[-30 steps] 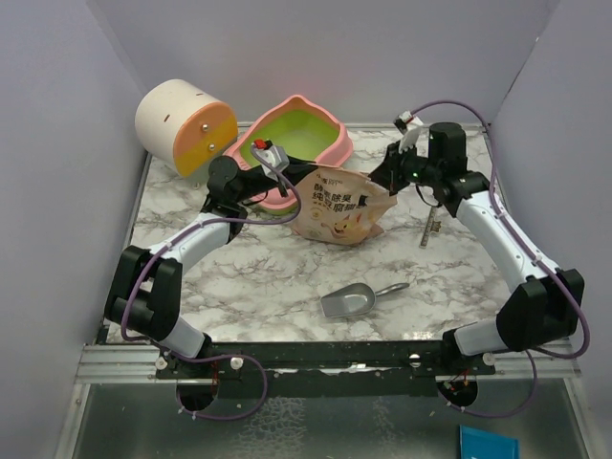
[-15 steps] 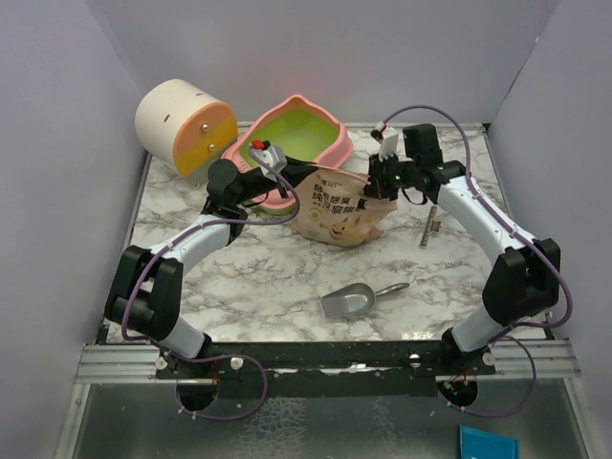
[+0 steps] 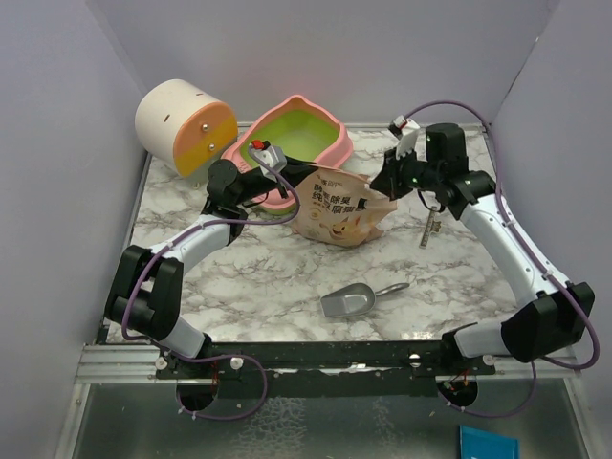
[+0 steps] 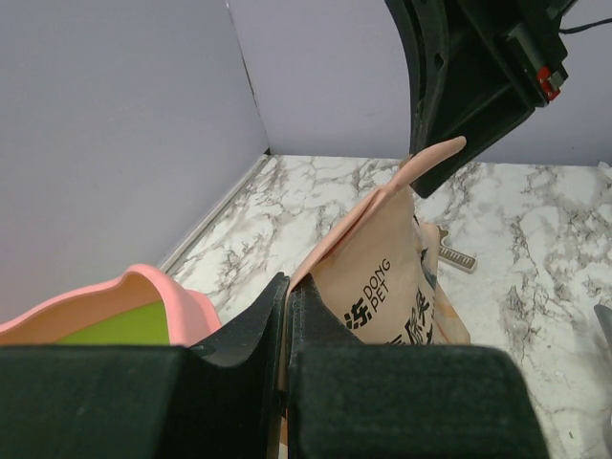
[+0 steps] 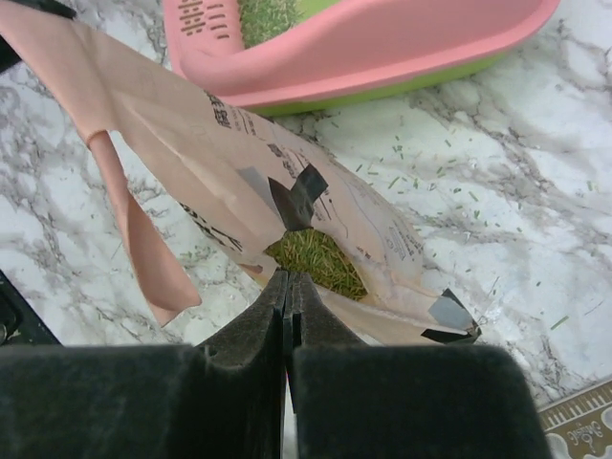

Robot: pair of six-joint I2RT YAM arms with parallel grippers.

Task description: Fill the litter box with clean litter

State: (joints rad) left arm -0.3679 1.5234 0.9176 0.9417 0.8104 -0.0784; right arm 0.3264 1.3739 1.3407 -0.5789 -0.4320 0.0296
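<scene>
The pink litter box [image 3: 296, 134] with its lime-green inside stands at the back of the table. The tan cartoon-cat bag [image 3: 339, 206] stands in front of it. My left gripper [image 3: 304, 177] is shut on the bag's upper left edge [image 4: 287, 287]. My right gripper [image 3: 382, 182] is shut on the bag's upper right lip [image 5: 289, 282]. In the right wrist view the bag [image 5: 220, 172] gapes and greenish litter [image 5: 311, 253] shows inside. Some litter [image 5: 268, 14] lies in the box [image 5: 382, 48] by the slotted lip.
A cream-and-orange cylinder [image 3: 185, 126] lies at the back left. A grey metal scoop [image 3: 354, 299] lies near the front middle. A small ruler-like strip [image 3: 430, 228] lies right of the bag. Loose granules [image 5: 430, 191] are scattered on the marble. Walls close in on three sides.
My right gripper swung left over the bag's top, then came back right to about where it started, holding the bag's right corner. The left arm and the bag's base have not moved.
</scene>
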